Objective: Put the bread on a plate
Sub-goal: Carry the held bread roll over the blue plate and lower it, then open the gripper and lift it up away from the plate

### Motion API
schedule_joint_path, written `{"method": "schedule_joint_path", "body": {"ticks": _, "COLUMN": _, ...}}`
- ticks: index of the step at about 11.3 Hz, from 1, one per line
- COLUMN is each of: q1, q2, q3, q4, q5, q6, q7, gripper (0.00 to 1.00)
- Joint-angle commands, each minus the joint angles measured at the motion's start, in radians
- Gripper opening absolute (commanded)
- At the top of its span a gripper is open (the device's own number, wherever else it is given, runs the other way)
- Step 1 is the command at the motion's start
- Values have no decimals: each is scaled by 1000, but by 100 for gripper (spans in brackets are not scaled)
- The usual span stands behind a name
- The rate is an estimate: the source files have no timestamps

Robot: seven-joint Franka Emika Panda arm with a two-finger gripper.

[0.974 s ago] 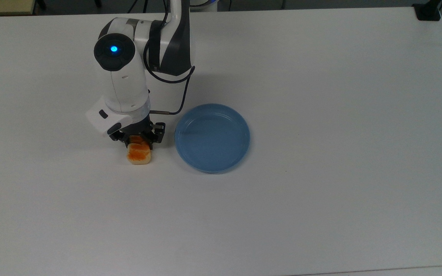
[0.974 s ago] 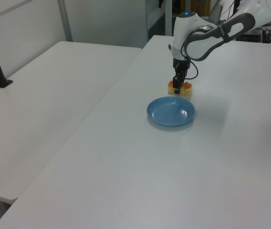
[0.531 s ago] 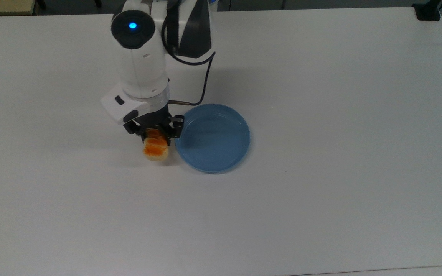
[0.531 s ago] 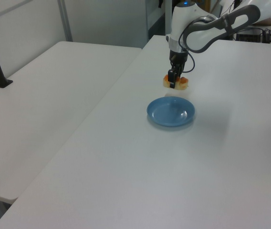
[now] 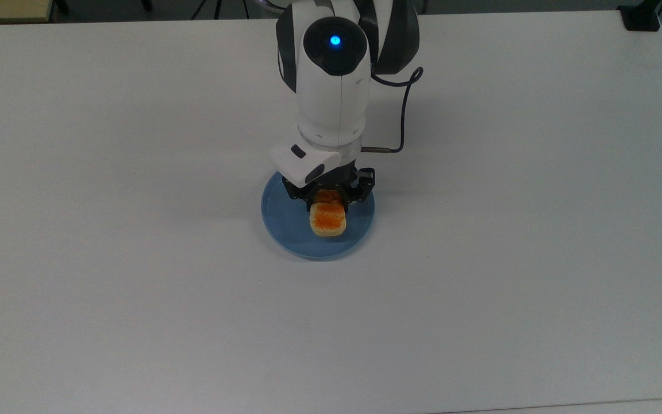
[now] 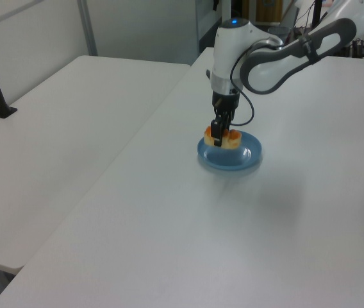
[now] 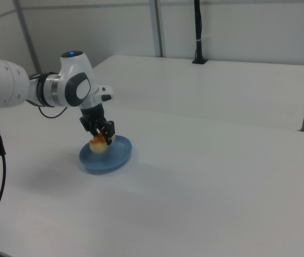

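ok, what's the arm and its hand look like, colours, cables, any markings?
The arm has glossy white shells with dark grey joint sections and a round black cap with a lit blue dot on top. A thin dark cable loops along the wrist. The hand is black under a white wrist block. No lettering is readable.

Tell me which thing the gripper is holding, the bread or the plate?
The bread: the gripper is shut on its orange top. The blue plate lies flat underneath.

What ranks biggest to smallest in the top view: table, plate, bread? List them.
1. The table, by far the largest.
2. The plate, a blue round dish partly covered by the arm.
3. The bread, smallest, held in the claw over the plate.
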Motion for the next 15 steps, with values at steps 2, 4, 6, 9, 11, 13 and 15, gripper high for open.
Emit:
{"method": "schedule_joint_path", "body": {"ticks": 2, "q1": 3, "q2": 27, "q3": -21, "q4": -6, "q5": -6, "q6": -8, "q7": 14, "gripper": 67}}
{"method": "schedule_joint_path", "body": {"ticks": 4, "q1": 1, "q2": 24, "q3": -22, "q4": -6, "q5": -10, "q6": -11, "q7": 9, "gripper": 100}}
{"method": "schedule_joint_path", "body": {"ticks": 6, "q1": 0, "q2": 1, "q3": -24, "q4": -2, "q5": -10, "q6": -20, "q7": 3, "gripper": 100}}
{"method": "schedule_joint_path", "body": {"ticks": 9, "q1": -8, "q2": -134, "q3": -27, "q4": 0, "q5": -10, "q6": -171, "q7": 1, "gripper": 100}}
{"method": "schedule_joint_path", "body": {"ticks": 11, "q1": -25, "q2": -247, "q3": -30, "q4": 0, "q5": -21, "q6": -353, "q7": -35, "gripper": 100}}
{"method": "schedule_joint_path", "body": {"ticks": 13, "q1": -49, "q2": -362, "q3": -38, "q4": -3, "q5": -20, "q6": -479, "q7": -68, "gripper": 100}}
{"method": "schedule_joint_path", "body": {"ticks": 15, "q1": -57, "q2": -412, "q3": -39, "q4": -5, "q5": -15, "q6": -526, "q7": -65, "gripper": 100}}
